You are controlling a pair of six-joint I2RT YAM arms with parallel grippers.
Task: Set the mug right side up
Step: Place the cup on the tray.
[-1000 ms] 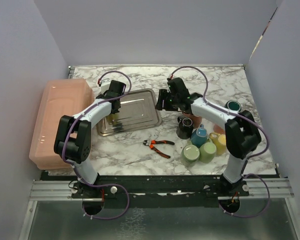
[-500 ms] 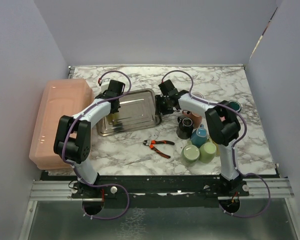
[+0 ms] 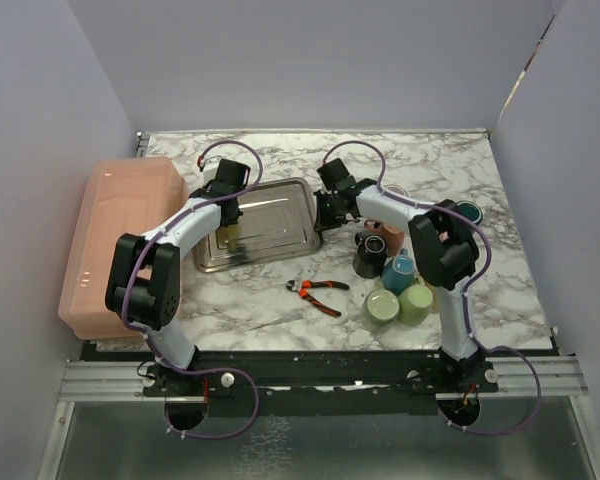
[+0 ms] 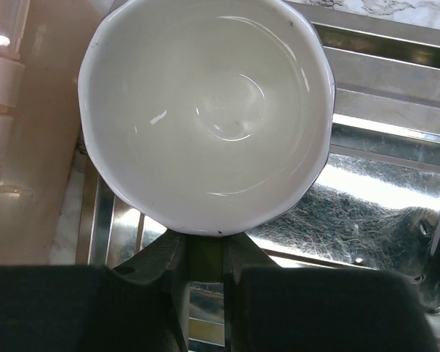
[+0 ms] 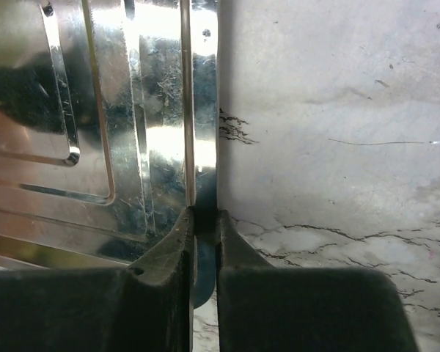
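Note:
A mug (image 4: 205, 117), white inside with an olive handle, fills the left wrist view with its open mouth towards the camera. My left gripper (image 4: 205, 249) is shut on that handle, over the left part of the metal tray (image 4: 396, 183). From above, the mug (image 3: 227, 237) shows only as a white shape behind the left gripper (image 3: 228, 215). My right gripper (image 5: 203, 220) is closing on the right rim of the tray (image 5: 95, 110). In the top view the right gripper (image 3: 323, 215) sits at the right edge of the tray (image 3: 275, 215).
A pink bin (image 3: 115, 240) stands along the left. Orange-handled pliers (image 3: 318, 290) lie in front of the tray. Several mugs (image 3: 395, 285) cluster at the right, with a teal one (image 3: 467, 212) behind them. Marble tabletop (image 5: 337, 110) lies right of the tray.
My right gripper has moved down to the tray's right rim and is closing on it. The left arm and the mug have stayed put.

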